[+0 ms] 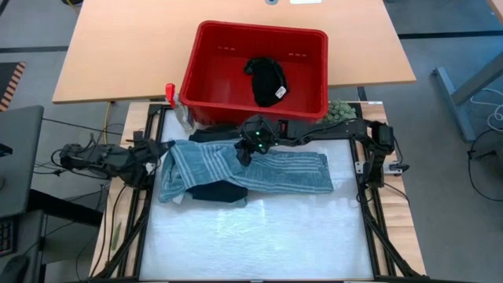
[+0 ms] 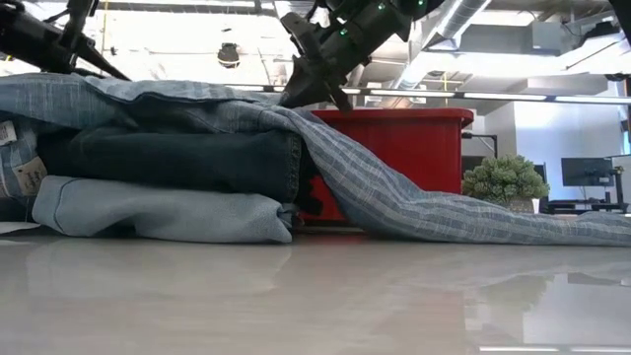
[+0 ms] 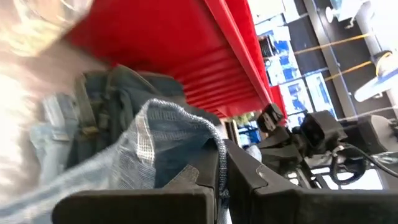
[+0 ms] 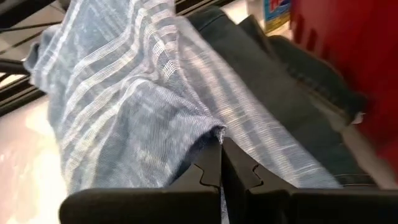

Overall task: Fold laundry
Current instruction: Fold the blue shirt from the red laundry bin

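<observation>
White and glossy, the table (image 1: 259, 236) lies bare at its near edge, and the laundry sits toward the far half of it: a grey-blue striped garment (image 1: 259, 169) spread with its long axis running across the table from the left arm's side to the right's, draped over a dark navy piece (image 1: 220, 192) that peeks out at its near edge. From table height a light blue fold (image 2: 158, 212) shows at the bottom of the pile under the denim, the striped cloth sloping down from the stack to the surface. The step in hand looks like a two-handed pinch on the striped garment. The left hand (image 3: 222, 180) has its fingers together on a raised edge of that cloth at its left end; the right hand (image 4: 221, 168), reaching in over the far edge near the middle, is likewise clamped on a peak of stripes. Next, I judge, both should open and let go of the cloth, then close again at a new spot. Beyond stands the red basket (image 1: 204, 102) holding a black garment with a white tag (image 1: 267, 82).
</observation>
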Available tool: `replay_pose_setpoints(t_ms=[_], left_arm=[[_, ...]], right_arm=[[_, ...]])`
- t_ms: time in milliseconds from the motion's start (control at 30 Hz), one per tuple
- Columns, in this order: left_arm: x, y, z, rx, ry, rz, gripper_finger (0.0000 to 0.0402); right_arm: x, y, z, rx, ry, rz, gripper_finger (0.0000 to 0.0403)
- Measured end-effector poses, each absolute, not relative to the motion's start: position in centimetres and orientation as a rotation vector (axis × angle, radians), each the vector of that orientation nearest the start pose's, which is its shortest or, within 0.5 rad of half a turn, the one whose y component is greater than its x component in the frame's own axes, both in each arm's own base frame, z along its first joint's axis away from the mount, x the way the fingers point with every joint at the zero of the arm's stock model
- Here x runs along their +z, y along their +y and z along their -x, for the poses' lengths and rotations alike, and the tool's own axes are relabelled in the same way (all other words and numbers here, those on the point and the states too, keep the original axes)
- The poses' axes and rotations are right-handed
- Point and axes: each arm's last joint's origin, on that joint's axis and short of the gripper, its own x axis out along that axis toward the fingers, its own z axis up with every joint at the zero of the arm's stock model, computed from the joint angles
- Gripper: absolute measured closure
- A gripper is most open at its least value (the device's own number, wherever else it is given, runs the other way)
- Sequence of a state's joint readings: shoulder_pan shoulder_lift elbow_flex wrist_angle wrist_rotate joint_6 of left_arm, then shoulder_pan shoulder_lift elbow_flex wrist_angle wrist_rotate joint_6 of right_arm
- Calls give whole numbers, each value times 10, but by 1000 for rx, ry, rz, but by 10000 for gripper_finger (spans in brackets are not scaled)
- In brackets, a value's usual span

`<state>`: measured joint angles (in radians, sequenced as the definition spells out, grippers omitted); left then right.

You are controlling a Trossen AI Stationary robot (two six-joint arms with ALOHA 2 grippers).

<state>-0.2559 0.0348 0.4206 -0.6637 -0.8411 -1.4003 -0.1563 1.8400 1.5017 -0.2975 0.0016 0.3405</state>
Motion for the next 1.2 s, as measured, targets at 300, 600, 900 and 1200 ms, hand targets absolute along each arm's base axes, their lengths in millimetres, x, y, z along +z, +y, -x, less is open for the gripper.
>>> replay_pose_setpoints(t_ms=[300,600,900,1200], left_arm=[[236,13,-45,722,-240,1110,381],[304,3,-38,117,-269,701,320],[286,-20,-88,-145,200,530,319],[308,-25,-109,-133,395,92,319]], right_arm=[[277,-79,-409,-272,620,-336,317],[311,-63,-383,-129,741,-342,210],[314,22,-385,-28,763,-197,197],[279,44,-410,-182,749,-177,215]])
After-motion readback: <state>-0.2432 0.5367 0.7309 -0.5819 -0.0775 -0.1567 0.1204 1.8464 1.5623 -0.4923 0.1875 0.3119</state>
